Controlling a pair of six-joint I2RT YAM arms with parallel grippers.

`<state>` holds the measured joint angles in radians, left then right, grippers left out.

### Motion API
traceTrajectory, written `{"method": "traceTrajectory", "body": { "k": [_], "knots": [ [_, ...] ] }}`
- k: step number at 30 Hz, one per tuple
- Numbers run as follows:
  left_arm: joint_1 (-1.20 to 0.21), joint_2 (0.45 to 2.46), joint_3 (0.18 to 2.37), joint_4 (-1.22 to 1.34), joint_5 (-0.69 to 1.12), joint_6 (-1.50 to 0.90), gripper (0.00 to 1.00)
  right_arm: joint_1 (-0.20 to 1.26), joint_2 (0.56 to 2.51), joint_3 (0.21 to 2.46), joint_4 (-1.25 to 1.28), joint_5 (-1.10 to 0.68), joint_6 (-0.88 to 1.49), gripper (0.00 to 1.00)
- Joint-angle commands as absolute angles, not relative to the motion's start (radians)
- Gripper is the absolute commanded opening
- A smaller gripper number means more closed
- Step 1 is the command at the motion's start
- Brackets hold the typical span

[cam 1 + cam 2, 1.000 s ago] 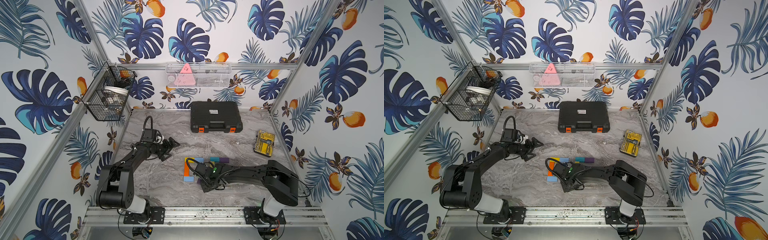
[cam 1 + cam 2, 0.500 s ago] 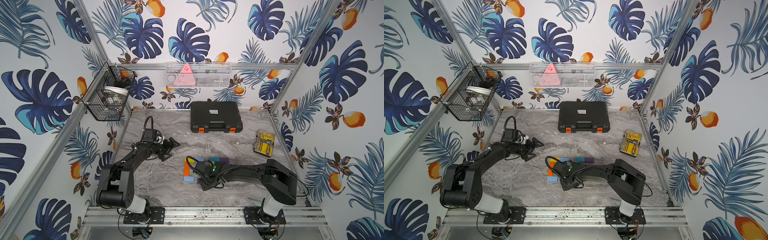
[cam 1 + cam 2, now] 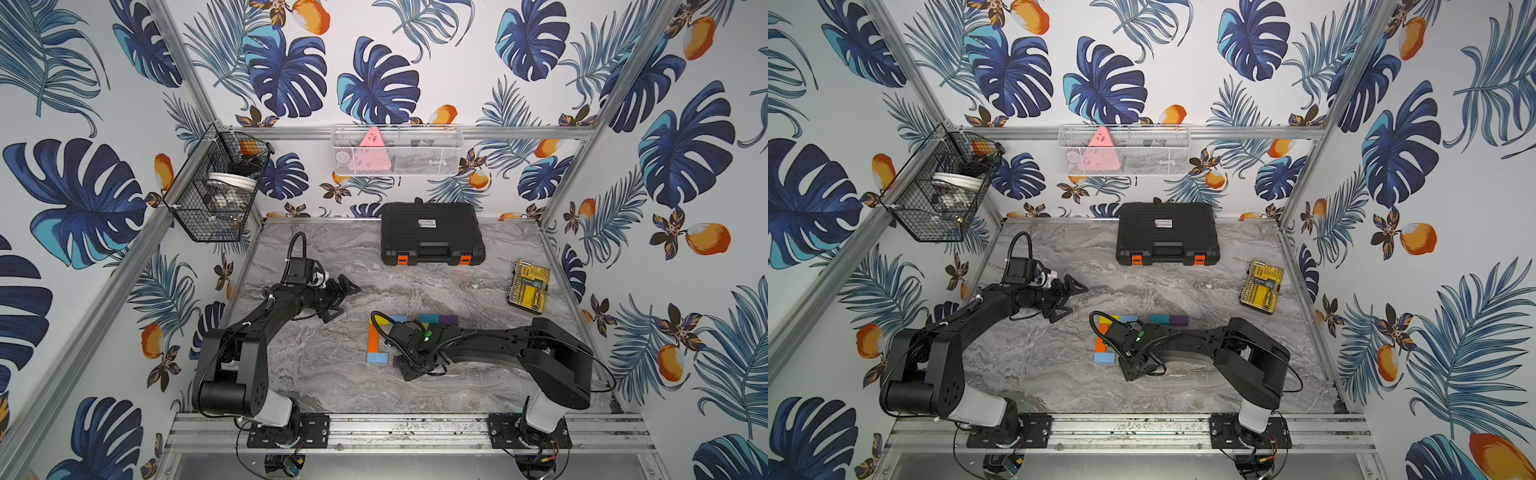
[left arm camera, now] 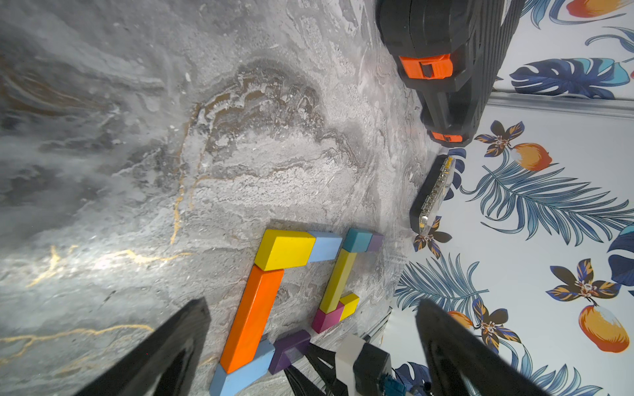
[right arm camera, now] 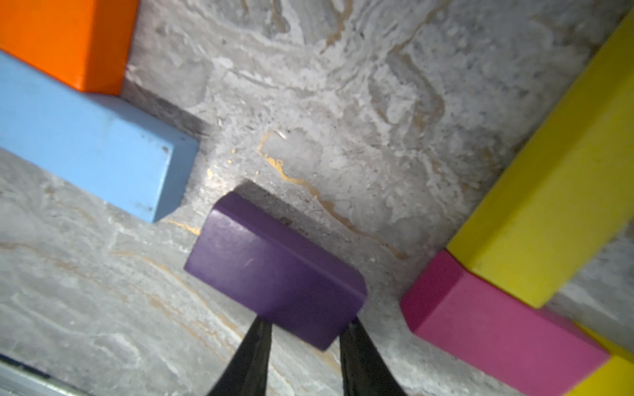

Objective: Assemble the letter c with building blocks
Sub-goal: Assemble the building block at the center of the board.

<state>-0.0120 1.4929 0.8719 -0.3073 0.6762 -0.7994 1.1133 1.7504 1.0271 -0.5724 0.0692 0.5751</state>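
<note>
The building blocks lie flat on the marble table [image 3: 316, 365]. An orange block [image 4: 254, 315] forms a spine. A yellow [image 4: 286, 248] and a light blue [image 4: 326, 245] block run from its far end. Another light blue block [image 5: 85, 137] lies at its near end. Beside that block lies a purple block [image 5: 274, 271], its near end between the narrowly parted fingers of my right gripper [image 5: 305, 322]; a grip is not discernible. To the right, a long yellow [image 4: 338, 279] block forms the spine of a second C, with a teal and a purple block at its far end and a magenta block [image 4: 327, 319] at its near end. My left gripper [image 3: 343, 302] hovers open and empty, to the left.
A black tool case [image 3: 432, 235] stands at the back. A yellow-and-black drill-bit case [image 3: 528, 291] lies near the right wall. A black wire basket [image 3: 216, 187] hangs on the left wall and a white mesh shelf [image 3: 397, 151] on the back wall.
My right gripper has shifted slightly at the purple block. The left arm has not moved.
</note>
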Motion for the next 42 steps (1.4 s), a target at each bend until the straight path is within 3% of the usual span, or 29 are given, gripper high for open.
{"method": "traceTrajectory", "body": {
  "k": [1,28,42],
  "knots": [
    [-0.012,1.487,0.874,-0.293,0.678,-0.811,0.99,1.114,1.756,1.034,-0.563,0.063,0.568,0.36],
    [-0.014,1.488,0.874,-0.284,0.681,-0.815,0.99,1.108,1.771,1.040,-0.551,0.077,0.579,0.40],
    [-0.015,1.485,0.870,-0.281,0.682,-0.819,0.99,1.108,1.758,1.029,-0.563,0.093,0.574,0.53]
  ]
}}
